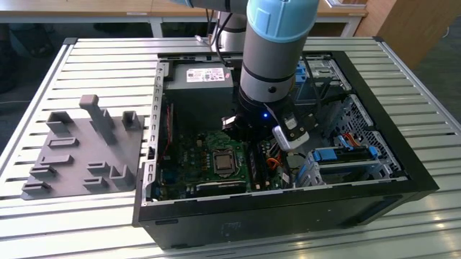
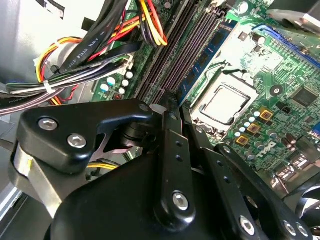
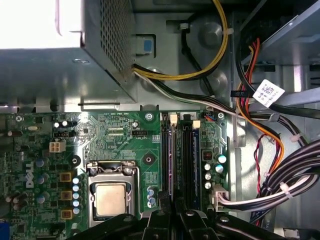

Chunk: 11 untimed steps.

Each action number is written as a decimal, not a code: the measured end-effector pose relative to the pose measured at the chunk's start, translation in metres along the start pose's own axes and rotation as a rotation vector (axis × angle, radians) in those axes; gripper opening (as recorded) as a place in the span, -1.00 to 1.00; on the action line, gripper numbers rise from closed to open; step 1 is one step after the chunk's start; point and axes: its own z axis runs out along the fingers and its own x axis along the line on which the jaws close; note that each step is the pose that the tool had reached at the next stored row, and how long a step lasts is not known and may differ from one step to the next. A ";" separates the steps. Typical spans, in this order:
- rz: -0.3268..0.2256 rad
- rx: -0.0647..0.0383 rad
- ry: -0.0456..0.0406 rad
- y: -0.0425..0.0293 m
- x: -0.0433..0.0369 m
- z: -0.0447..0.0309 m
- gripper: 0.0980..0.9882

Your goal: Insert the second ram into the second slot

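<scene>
Seemingly edge-on, the ram stick (image 3: 173, 160) stands in the bank of slots (image 3: 185, 155) just beside the processor socket (image 3: 111, 197). It runs out from between the fingertips of the gripper (image 2: 175, 106), whose fingers look pinched together on it. I judge the insertion itself is in hand; whether the stick is fully seated I cannot tell. Seating it calls for straight, even downward pressure. Around the socket, the open computer case (image 1: 288, 218) holds the green board (image 3: 115, 135) and, across the slots from the socket, cable bundles (image 2: 85, 60).
</scene>
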 end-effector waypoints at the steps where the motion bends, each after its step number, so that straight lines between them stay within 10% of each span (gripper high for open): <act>1: 0.000 0.000 -0.0001 0.0000 0.0000 0.0003 -0.90; 11: 0.001 0.000 0.0000 -0.0027 -0.0040 0.0075 -0.90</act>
